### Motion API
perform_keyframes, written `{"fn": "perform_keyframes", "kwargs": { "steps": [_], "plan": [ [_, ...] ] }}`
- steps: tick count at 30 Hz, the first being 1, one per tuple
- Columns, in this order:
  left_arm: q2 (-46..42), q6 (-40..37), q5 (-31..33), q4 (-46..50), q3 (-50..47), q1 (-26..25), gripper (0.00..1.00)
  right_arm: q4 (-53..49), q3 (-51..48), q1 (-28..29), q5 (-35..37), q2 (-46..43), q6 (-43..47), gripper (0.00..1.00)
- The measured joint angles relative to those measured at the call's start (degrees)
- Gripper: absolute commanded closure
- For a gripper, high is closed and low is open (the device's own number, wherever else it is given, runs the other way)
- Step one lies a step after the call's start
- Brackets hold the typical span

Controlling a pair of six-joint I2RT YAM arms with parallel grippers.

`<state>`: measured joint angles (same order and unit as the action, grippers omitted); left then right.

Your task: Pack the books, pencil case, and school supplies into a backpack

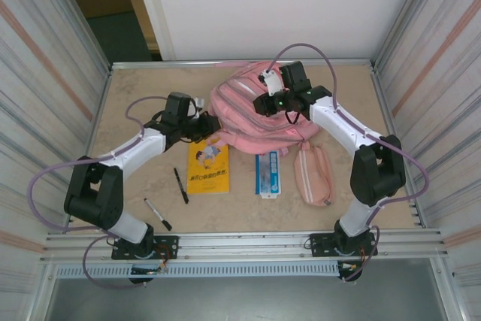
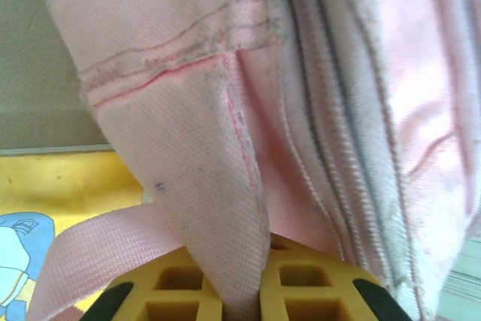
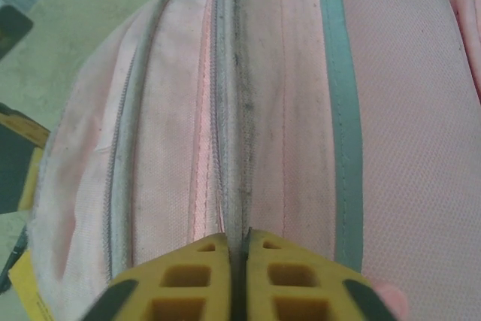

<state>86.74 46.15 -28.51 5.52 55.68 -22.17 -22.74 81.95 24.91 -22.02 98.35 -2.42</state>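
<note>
The pink backpack (image 1: 242, 109) lies at the far middle of the table (image 1: 135, 186), with the yellow book (image 1: 208, 171) just beside it. My left gripper (image 2: 261, 261) pinches a fold of its fabric. My right gripper (image 3: 239, 244) rests on a zip seam, jaws nearly together.

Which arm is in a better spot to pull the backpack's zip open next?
Probably right. The right fingers sit at a zip on the backpack, while the left fingers pinch a fold of its fabric and can steady it.
</note>
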Motion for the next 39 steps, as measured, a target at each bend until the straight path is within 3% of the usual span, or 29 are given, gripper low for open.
{"fn": "perform_keyframes", "kwargs": {
  "steps": [7,10,16,21,27,31,39],
  "plan": [
    [-0.59,0.46,-0.24,0.66,1.73,-1.22,1.00,-3.32,-1.88,-1.07,2.34,-4.07,-4.17,0.43],
    [-0.59,0.92,-0.22,1.27,4.15,-1.25,1.00,-5.70,-8.37,-3.06,3.17,-12.61,-7.61,0.41],
    [-0.59,2.16,-0.24,3.06,6.27,-1.27,1.00,-7.80,-26.62,-13.07,0.74,-32.15,-15.15,0.39],
    [-0.61,3.08,-0.50,3.78,7.13,-1.27,1.00,-7.32,-39.87,-15.69,-1.07,-40.87,-19.80,0.43],
    [-0.59,3.89,-1.86,5.22,10.25,-1.25,1.00,-3.82,-44.48,-20.94,-5.20,-38.27,-21.81,0.51],
    [-0.55,4.57,-3.52,5.51,13.03,-1.25,1.00,1.77,-44.48,-21.09,-7.45,-34.16,-22.69,0.67],
    [-0.50,5.14,-4.83,6.73,13.86,-1.20,1.00,9.05,-44.35,-19.28,-8.63,-28.79,-24.81,0.61]
  ]
}}
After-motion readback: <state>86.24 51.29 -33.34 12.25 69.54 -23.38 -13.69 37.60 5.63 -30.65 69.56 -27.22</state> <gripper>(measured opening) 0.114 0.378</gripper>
